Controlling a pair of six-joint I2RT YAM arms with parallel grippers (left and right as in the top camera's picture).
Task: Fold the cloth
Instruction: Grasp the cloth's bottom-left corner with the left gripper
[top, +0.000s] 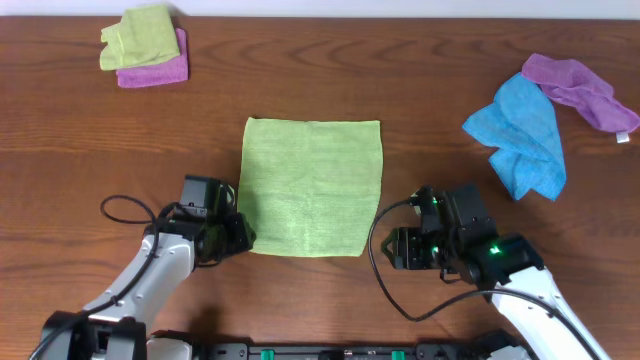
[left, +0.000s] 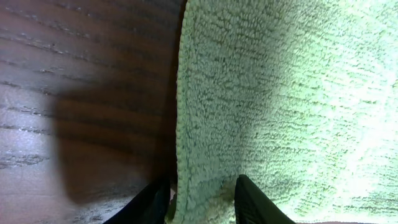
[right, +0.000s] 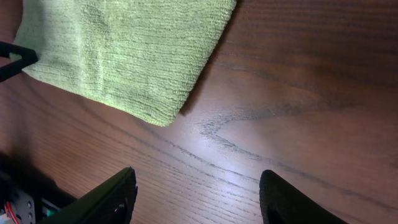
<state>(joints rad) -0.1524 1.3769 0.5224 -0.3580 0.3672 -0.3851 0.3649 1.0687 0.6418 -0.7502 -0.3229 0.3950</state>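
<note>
Left end effector (left: 199, 190) sits at the near left corner of the cloth (top: 312, 187), jaws partly spread and straddling the cloth's left edge. One finger is over bare wood and the other over the pile. Fabric lies between them, and no firm pinch is evident. Right end effector (right: 198, 180) hovers just off the cloth's near right corner, apart from it, with jaws spread wide over bare wood and nothing between them.

Lime-green and roughly square, the cloth lies spread flat and unfolded, its four edges fairly straight and its corners exposed. Open wood runs beyond its far edge and along both its sides.

The brown wood-grain worktop (top: 330, 60) carries all the items. Well to the right of the cloth, a blue cloth (top: 522, 135) lies crumpled, with a purple cloth (top: 580, 88) touching its far side. Well beyond the cloth's far left corner, a small folded lime-green cloth (top: 140, 35) rests on a pink cloth (top: 158, 70). The left arm's own black cable (top: 118, 210) loops above the wood to the left of the cloth.
</note>
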